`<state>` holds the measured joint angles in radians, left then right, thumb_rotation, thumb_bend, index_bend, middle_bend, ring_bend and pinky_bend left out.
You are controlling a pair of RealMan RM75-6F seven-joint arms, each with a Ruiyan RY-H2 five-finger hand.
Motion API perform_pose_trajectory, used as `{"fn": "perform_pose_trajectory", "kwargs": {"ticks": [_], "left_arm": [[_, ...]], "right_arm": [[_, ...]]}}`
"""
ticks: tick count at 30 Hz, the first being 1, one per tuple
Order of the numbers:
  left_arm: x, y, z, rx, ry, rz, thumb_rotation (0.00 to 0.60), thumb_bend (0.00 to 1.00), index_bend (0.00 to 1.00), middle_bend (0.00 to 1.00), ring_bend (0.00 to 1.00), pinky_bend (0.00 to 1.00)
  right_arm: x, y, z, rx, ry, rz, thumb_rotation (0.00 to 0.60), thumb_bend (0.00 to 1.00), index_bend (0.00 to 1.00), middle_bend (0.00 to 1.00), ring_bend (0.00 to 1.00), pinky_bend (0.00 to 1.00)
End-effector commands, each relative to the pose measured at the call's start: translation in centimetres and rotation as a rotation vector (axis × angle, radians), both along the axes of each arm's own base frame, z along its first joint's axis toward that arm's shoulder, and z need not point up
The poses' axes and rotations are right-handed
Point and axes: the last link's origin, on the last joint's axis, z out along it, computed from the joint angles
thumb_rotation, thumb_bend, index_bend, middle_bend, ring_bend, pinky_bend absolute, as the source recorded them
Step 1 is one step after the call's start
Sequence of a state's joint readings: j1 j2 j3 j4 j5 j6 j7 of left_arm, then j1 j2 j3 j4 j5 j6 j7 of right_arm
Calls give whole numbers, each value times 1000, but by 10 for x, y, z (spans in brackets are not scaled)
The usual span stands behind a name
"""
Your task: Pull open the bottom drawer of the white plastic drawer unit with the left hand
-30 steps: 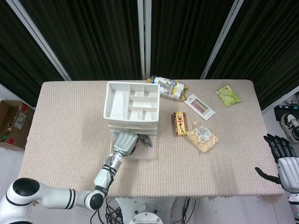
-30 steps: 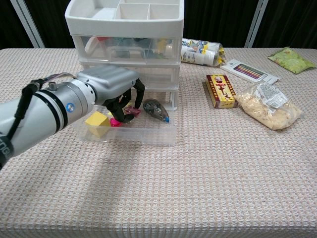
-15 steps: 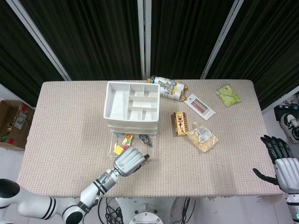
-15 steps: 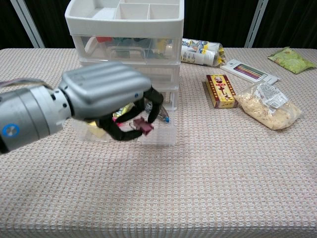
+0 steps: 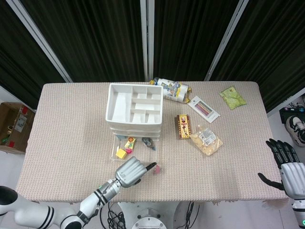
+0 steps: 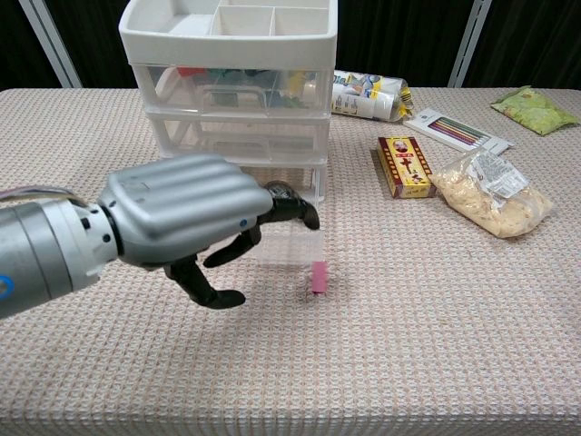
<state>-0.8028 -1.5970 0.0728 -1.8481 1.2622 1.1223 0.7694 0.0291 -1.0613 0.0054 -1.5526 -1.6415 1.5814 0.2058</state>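
Note:
The white plastic drawer unit point(image 5: 135, 107) point(image 6: 231, 91) stands mid-table. Its clear bottom drawer point(image 5: 137, 146) point(image 6: 289, 247) is pulled out toward me, with a yellow block point(image 5: 121, 153) and other small items inside. My left hand point(image 5: 131, 171) point(image 6: 186, 222) hovers in front of the drawer with its fingers spread, holding nothing and touching nothing. In the chest view it hides most of the drawer. A small pink piece point(image 5: 156, 169) point(image 6: 319, 277) lies on the tablecloth just right of the hand. My right hand point(image 5: 284, 162) hangs open off the table's right edge.
Right of the unit lie a red-and-yellow box point(image 5: 182, 126) point(image 6: 403, 166), a bag of snacks point(image 5: 206, 140) point(image 6: 490, 195), a pencil pack point(image 5: 203, 109), a green packet point(image 5: 233, 97) and a wrapped bottle pack point(image 5: 172, 89). A cardboard box point(image 5: 13, 126) sits on the floor at left.
My left hand drew back out of the open drawer toward the table's front edge, carrying a small pink piece. It then opened, and the piece now lies on the table.

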Motion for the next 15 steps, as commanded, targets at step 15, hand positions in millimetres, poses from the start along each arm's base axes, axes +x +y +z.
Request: {"fn": "perform_pose_trajectory", "kwargs": {"ticks": [15], "left_arm": [[-157,1,164,592,-131,605,600,170,460,679,739,954]], "right_arm": [[0,-11,-2,21,-25,27,600,89,0,62,0,18]]}}
